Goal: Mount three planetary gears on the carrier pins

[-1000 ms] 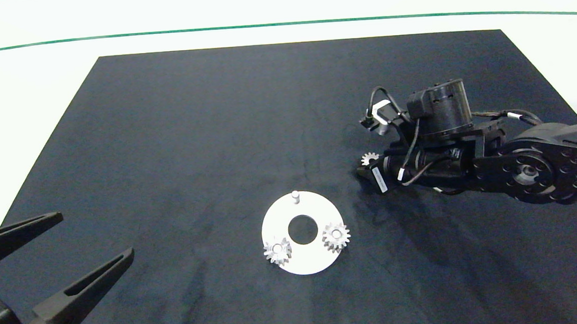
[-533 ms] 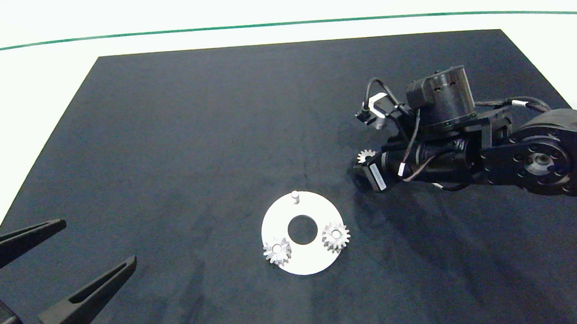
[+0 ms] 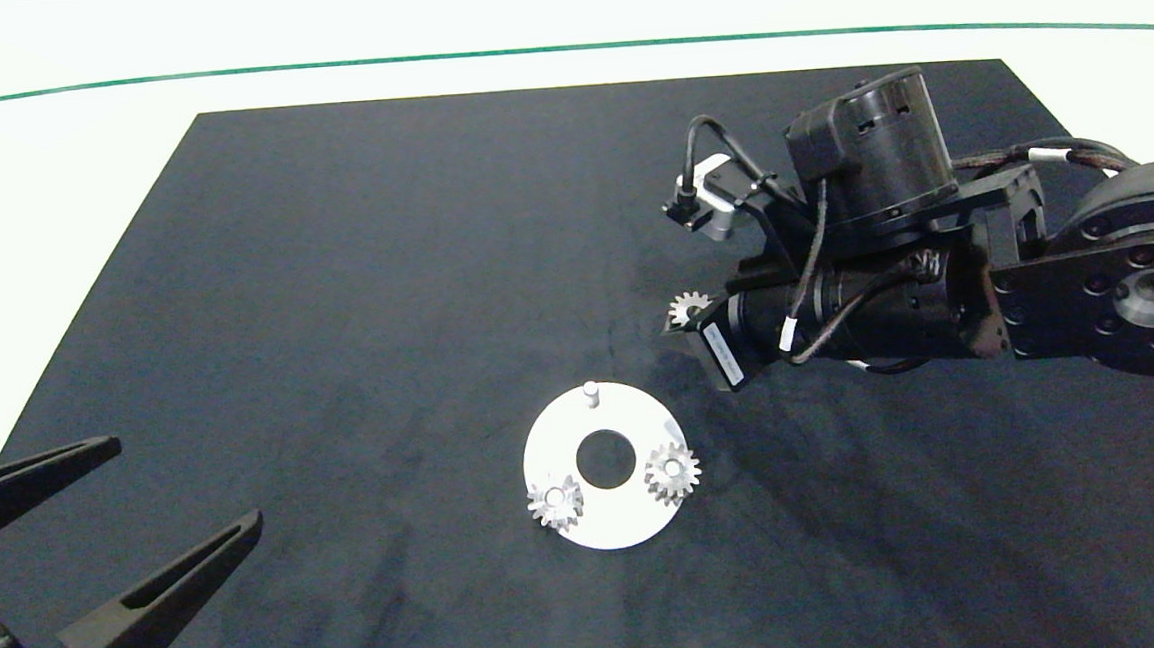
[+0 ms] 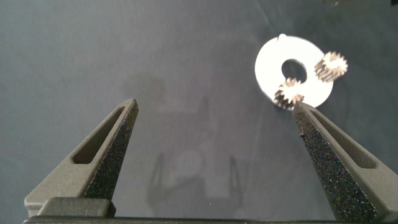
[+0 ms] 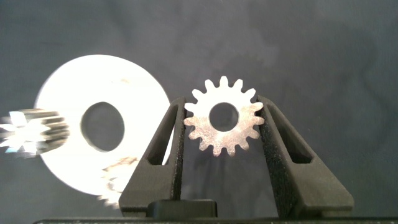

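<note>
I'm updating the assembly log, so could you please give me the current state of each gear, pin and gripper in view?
Right gripper: shut on the third gear, held above the mat.
Left gear: seated on its pin on the carrier disc.
Right gear: seated on its pin.
Far pin: bare, upright.
Left gripper: open, empty, parked near the mat's left corner.

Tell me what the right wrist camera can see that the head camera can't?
Only the right wrist view shows the held gear face-on, its centre hole open, pinched between the right claw. Only the head view shows the left claw parked open at the near left of the black mat, and the right arm's body. Both show the white disc and mounted gears on it.
</note>
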Available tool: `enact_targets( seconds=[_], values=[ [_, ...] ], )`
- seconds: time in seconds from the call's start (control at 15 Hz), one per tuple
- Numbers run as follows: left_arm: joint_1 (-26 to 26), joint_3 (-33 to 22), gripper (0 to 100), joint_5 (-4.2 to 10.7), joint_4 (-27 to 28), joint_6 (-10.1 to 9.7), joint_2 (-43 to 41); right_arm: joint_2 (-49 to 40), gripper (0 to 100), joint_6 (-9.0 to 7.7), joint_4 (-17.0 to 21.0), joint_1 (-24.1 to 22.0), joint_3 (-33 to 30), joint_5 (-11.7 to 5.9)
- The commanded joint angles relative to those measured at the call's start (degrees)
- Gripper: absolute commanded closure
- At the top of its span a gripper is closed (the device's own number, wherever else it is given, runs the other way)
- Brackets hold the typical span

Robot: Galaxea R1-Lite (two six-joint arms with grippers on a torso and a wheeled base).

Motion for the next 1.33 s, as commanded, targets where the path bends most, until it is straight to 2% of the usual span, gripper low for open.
enact_targets(
  seconds=[0.07, 0.33, 0.93, 1.13, 1.33],
  values=[
    [-0.1, -0.3, 0, 0.02, -0.3, 0.02, -1.4, 0.2, 75, -0.11, 1.0, 2.6, -1.1, -0.31],
    [0.0, -1.0, 0, 0.02, -0.2, -0.07, -3.5, 0.9, 75, -0.11, 4.3, 4.2, -1.1, -0.66],
    [0.0, -0.9, 0, 0.02, 0.0, -0.07, -5.1, 7.2, 75, -0.02, 4.3, 6.9, -5.7, -0.75],
    [0.0, -1.0, 0, 0.02, 0.0, -0.07, -5.1, 7.9, 75, -0.28, 4.5, 7.1, -6.4, -1.81],
    [0.0, -0.9, 0, 0.02, 0.0, -0.07, -5.1, 8.8, 75, -0.28, 4.6, 7.3, -6.8, -1.98]
  ],
)
